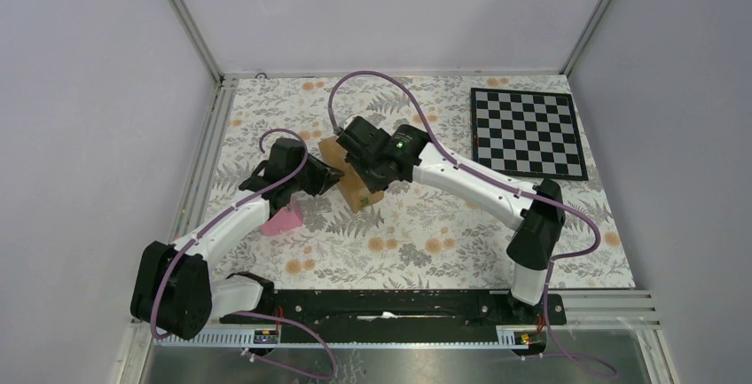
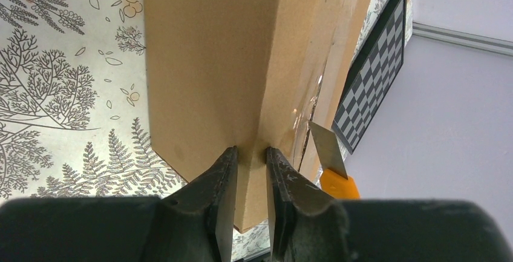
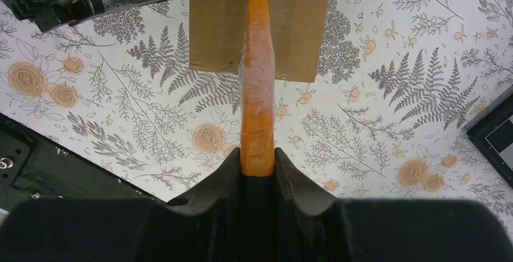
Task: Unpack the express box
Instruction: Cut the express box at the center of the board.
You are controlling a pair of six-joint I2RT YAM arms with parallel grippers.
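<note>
The express box (image 1: 358, 191), a small brown cardboard carton, sits mid-table. My left gripper (image 1: 330, 180) is shut on its left edge; in the left wrist view the fingertips (image 2: 251, 153) pinch a cardboard ridge of the box (image 2: 205, 62). My right gripper (image 1: 365, 160) hovers over the box from the right, shut on the orange cutter (image 3: 257, 92). The cutter's front end reaches the seam on top of the box (image 3: 221, 26). Its steel blade (image 2: 327, 146) shows beside the taped edge in the left wrist view.
A pink wedge (image 1: 285, 220) lies under the left forearm, left of the box. A chessboard (image 1: 528, 132) lies at the back right. The black rail (image 1: 390, 306) with both arm bases runs along the near edge. Grey walls enclose the table.
</note>
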